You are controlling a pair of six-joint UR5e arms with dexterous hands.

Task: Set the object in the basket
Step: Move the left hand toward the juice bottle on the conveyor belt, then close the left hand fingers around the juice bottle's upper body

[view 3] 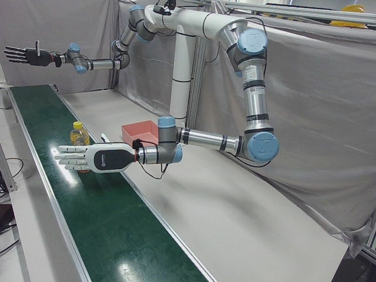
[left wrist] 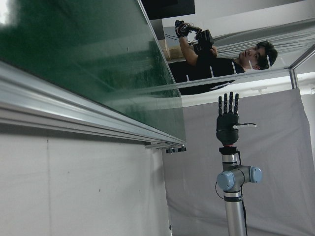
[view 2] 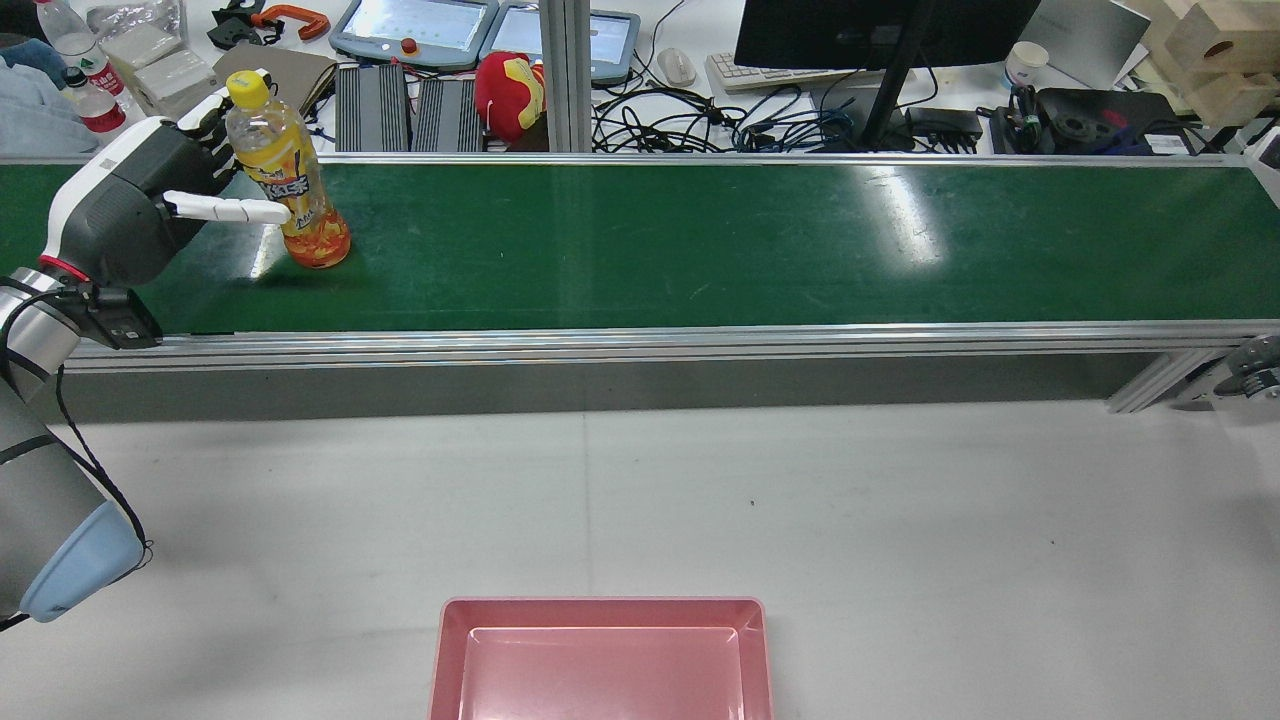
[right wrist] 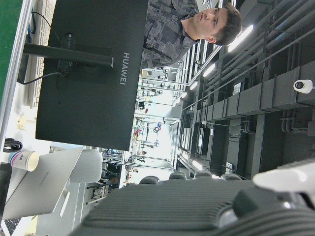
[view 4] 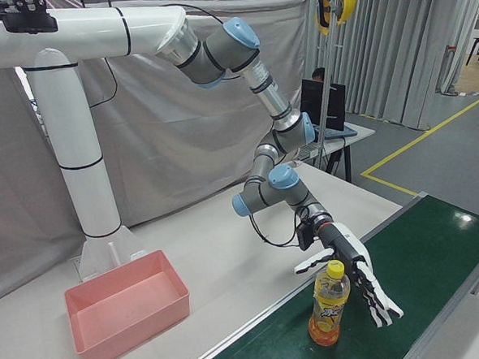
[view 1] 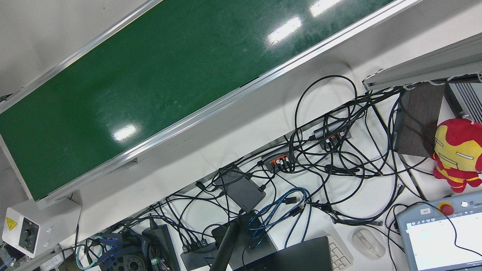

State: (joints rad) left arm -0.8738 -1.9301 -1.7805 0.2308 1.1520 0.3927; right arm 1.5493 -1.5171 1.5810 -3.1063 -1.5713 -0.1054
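Reaching step: the left hand, fingers spread, flanks the upright bottle; next, clench around it.

The bottle has a yellow cap, clear plastic, an orange-and-yellow label and orange liquid at its base. The conveyor belt is dark green with silver rails. At 6 o'clock in the rear view the basket is plain pink. The left hand is grey with white fingers. The table is pale grey.
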